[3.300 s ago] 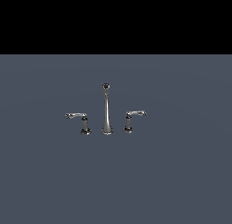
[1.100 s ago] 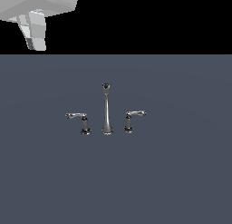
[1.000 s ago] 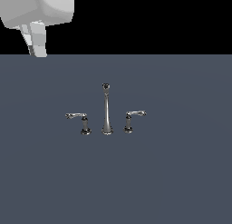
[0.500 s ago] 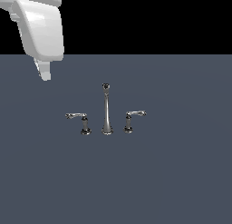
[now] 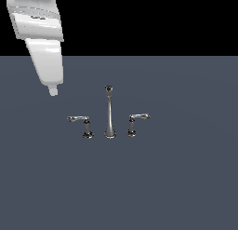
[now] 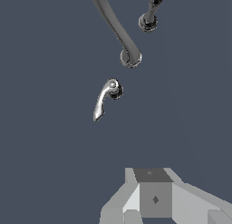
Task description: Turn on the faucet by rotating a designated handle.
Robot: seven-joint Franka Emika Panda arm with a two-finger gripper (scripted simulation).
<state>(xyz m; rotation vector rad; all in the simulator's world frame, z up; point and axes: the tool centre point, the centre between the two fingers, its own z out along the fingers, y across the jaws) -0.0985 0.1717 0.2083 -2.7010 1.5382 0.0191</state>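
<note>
The chrome faucet stands mid-scene. Its tall slender spout has a dark round tip. A low lever handle stands on each side. The handle on the exterior view's left looks slightly larger; its twin is on the right. My gripper hangs above and to the left of the left handle, apart from it, with its fingers together and nothing held. In the wrist view the near handle lies ahead of the gripper, with the spout and the other lever beyond.
The faucet stands on a plain dark grey-blue surface. My white arm comes down from the exterior view's upper left. Nothing else shows.
The arm came into view at the upper left, then moved down and to the right toward the left handle. The faucet has not moved.
</note>
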